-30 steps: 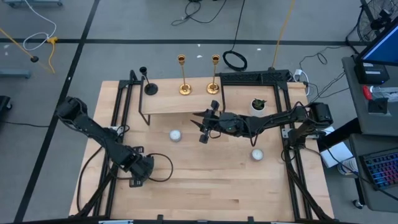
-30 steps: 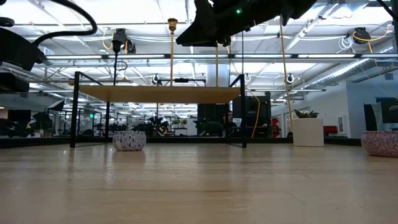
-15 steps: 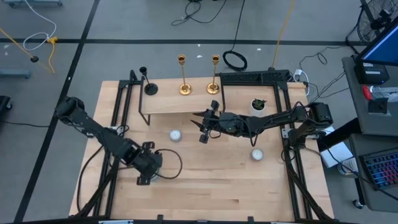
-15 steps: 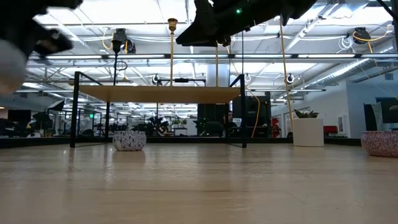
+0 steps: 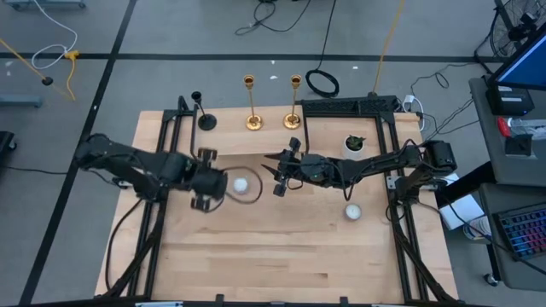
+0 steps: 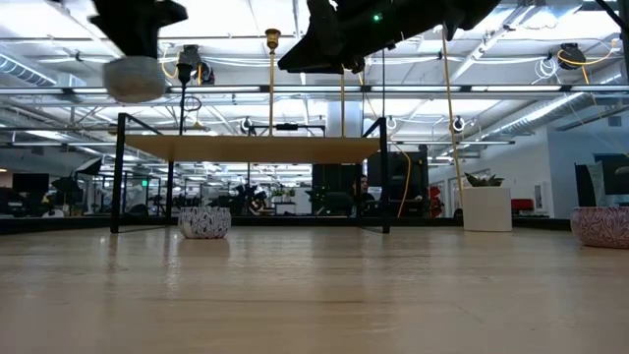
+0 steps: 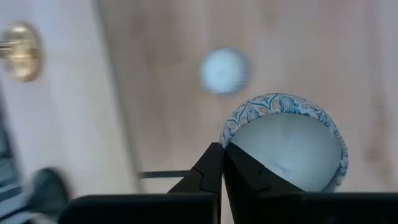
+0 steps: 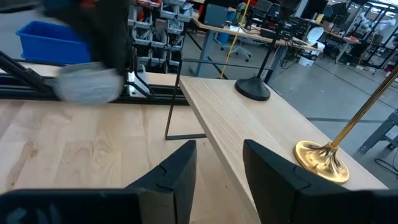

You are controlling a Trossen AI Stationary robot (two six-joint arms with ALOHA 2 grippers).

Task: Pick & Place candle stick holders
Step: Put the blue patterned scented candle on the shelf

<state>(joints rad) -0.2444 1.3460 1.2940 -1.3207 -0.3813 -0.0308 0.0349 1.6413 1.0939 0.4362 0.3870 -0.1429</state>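
Two tall gold candle stick holders (image 5: pixel 252 119) (image 5: pixel 293 118) and a shorter black one (image 5: pixel 206 119) stand on their round bases on a raised wooden shelf (image 5: pixel 239 143) at the far side. The right wrist view shows one gold base (image 8: pixel 320 160) and the black base (image 8: pixel 252 90). My right gripper (image 5: pixel 277 175) is open and empty, hovering beside the shelf's near edge. My left gripper (image 5: pixel 205 179) is shut on a small patterned bowl (image 7: pixel 286 149), left of centre, and shows high in the low view (image 6: pixel 138 20). My left gripper holds the patterned bowl by its rim (image 7: pixel 229 138), on the side nearest the fingers, pinched between the two fingertips. The bowl is lifted clear of the table. In the low view the bowl (image 6: pixel 138 79) hangs below the gripper.
A small white bowl (image 5: pixel 241 183) sits on the table just right of my left gripper. Another bowl (image 5: pixel 352 211) and a white plant pot (image 5: pixel 354 143) stand on the right. Black frame rails run along both table sides. The near half of the table is bare wood.
My left gripper has swung from the near left of the table toward the far edge and the shelf, carrying the bowl up with it. It now sits beside the small white bowl.
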